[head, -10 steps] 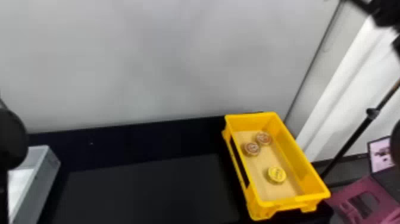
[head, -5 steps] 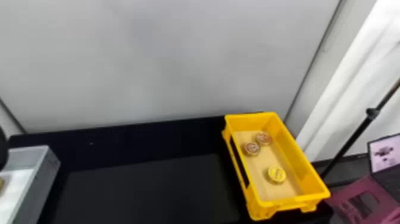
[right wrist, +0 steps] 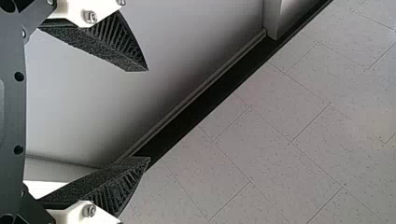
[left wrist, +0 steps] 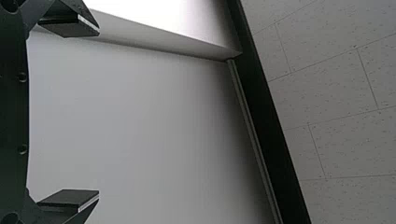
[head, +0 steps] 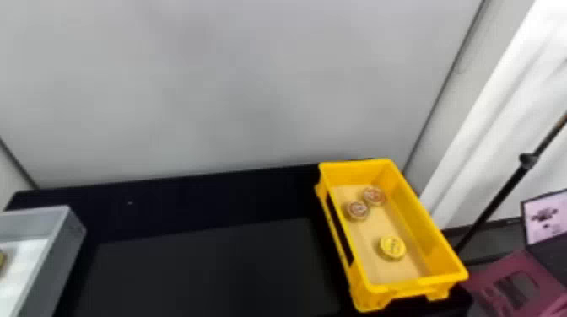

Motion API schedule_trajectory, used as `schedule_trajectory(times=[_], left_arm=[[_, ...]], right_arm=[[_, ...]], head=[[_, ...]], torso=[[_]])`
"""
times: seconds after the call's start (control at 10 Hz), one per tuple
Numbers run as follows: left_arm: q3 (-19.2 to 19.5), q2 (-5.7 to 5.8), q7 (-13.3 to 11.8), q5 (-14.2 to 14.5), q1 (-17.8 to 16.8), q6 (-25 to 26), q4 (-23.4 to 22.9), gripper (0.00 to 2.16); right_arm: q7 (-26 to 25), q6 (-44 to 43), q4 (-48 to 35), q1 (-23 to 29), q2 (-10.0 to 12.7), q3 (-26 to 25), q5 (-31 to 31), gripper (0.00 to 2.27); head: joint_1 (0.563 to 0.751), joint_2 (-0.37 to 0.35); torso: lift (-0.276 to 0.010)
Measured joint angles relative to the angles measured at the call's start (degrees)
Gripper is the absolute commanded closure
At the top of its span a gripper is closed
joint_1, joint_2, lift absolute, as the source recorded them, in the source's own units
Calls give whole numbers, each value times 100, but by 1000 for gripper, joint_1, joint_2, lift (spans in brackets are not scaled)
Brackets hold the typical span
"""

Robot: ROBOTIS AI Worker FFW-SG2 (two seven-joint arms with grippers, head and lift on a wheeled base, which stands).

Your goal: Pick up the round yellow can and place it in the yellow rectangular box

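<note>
**Round yellow can (head: 392, 247) lies inside yellow rectangular box (head: 411, 215)**

The can rests flat on the floor of the box, in the part nearer to the robot, and it touches no other can. Farther in, one brownish can (head: 357, 210) sits close beside another brownish can (head: 374, 196). The box stands on the right part of the counter (head: 211, 269).

The left gripper (left wrist: 99, 112) has its jaws wide apart with nothing between them, and the right gripper (right wrist: 148, 115) is also open and empty. Both wrist views look toward wall and ceiling.

The placing seems finished, so the step in hand is probably to leave the arms at rest. To do it well, the robot should keep both arms well away from the box rim, because a low sweep could push the box or disturb the cans. A correction of the can seems unnecessary. On the left, the grey box (head: 50, 269) needs the same clearance.
</note>
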Motion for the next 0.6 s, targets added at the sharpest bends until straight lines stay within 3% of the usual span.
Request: schedule_trajectory(times=[0.6], left_arm=[[-72,3,77,-71,-55,-103,72,65]], right_arm=[[-141,15,0,64,-5,33,-42,121]], head=[[694,-78]], torso=[[-5]])
